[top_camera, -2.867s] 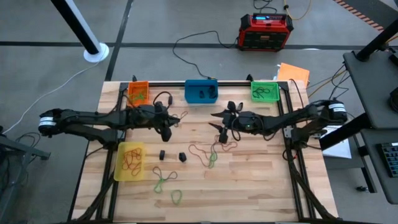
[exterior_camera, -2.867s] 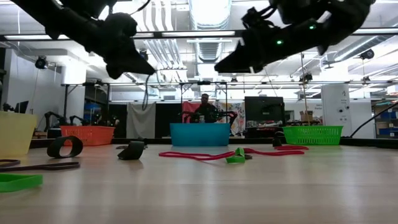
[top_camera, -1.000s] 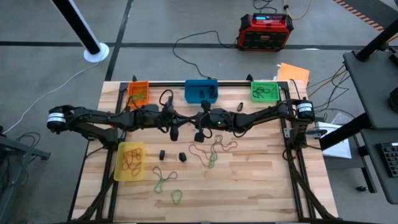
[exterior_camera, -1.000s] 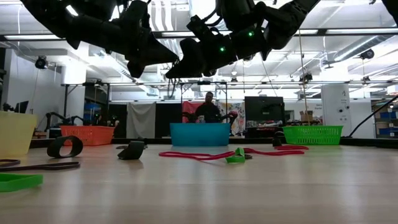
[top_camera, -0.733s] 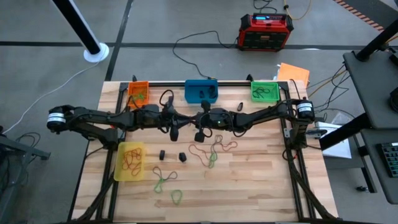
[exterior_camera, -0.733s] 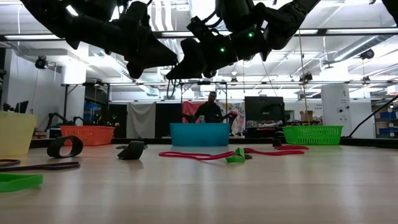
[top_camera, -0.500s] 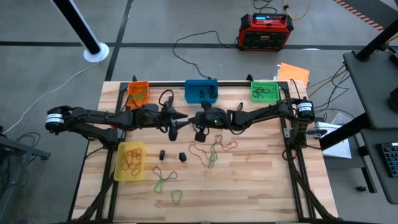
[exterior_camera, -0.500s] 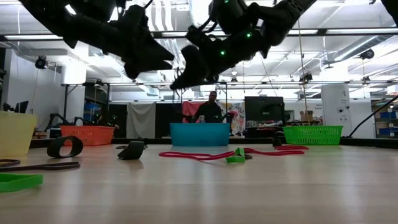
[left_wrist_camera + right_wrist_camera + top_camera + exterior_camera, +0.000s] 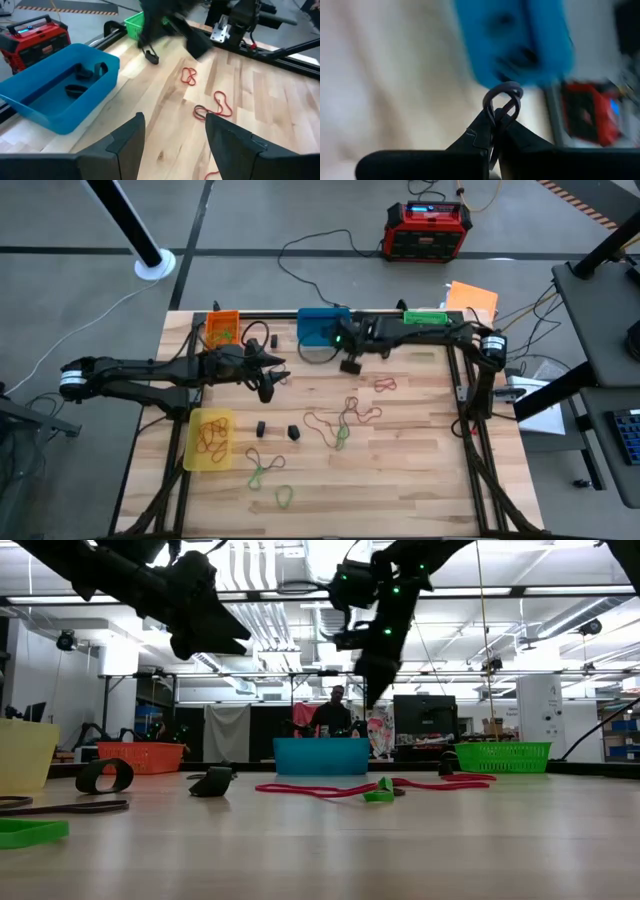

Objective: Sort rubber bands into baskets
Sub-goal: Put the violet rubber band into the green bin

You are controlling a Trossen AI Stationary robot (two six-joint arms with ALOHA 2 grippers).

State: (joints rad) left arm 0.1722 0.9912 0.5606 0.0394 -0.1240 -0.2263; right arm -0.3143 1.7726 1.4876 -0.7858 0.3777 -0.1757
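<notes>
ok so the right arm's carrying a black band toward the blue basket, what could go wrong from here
The right gripper pinches the black band only at its fingertips, so the floppy loop could slip out or cling on release.

In the high view the right gripper sits beside the blue basket, not over it; letting go now would probably drop the band on the table.

The left gripper hangs open nearby, so the arms could brush.

Left gripper (image 9: 175, 135) is seen with fingers spread apart, nothing between them. Blue basket (image 9: 100, 82) holds black rubber bands (image 9: 75, 90). Red bands (image 9: 188, 76) are scattered on the wood table (image 9: 165, 107). Green basket (image 9: 134, 26) and red power box (image 9: 32, 37) are seen farther off.
</notes>
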